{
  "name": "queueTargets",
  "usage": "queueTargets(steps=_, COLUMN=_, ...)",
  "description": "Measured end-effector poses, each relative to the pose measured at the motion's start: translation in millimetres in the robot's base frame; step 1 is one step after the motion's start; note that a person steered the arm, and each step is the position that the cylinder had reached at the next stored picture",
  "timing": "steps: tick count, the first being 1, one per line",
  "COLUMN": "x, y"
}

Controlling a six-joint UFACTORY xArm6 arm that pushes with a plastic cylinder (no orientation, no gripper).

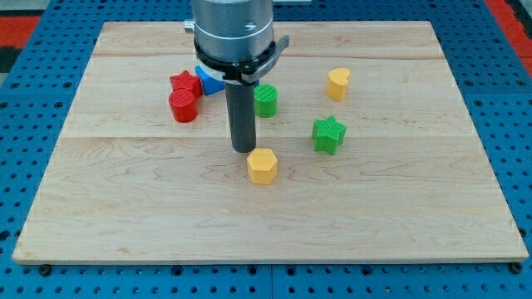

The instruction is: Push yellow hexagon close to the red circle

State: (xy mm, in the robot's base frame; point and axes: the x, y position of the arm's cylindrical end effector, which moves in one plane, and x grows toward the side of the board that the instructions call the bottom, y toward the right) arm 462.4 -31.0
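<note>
The yellow hexagon (262, 165) sits near the middle of the wooden board (125, 191). The red circle (183, 106) stands at the upper left, touching a red star-shaped block (184, 82) just above it. My tip (243, 149) is down on the board just up and left of the yellow hexagon, very close to it, perhaps touching. The rod hangs from the grey arm body at the view's top.
A blue block (208, 80) lies partly hidden behind the arm, right of the red star. A green round block (266, 100) sits right of the rod. A green star (329, 134) and a yellow heart-like block (337, 84) lie to the right.
</note>
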Motion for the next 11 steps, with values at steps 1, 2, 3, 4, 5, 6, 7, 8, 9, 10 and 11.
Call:
queueTargets(steps=1, x=4.8, y=36.6)
queueTargets(steps=2, x=11.0, y=84.2)
queueTargets(steps=3, x=41.8, y=88.9)
queueTargets(steps=4, x=61.4, y=57.1)
queueTargets(steps=5, x=40.9, y=14.2)
queueTargets(steps=6, x=18.5, y=-7.4)
queueTargets(steps=7, x=18.0, y=-15.5)
queueTargets(steps=8, x=19.2, y=-13.0)
queueTargets(steps=9, x=14.0, y=-15.6)
queueTargets(steps=10, x=1.3, y=-29.4)
queueTargets(steps=11, x=-7.0, y=-37.0)
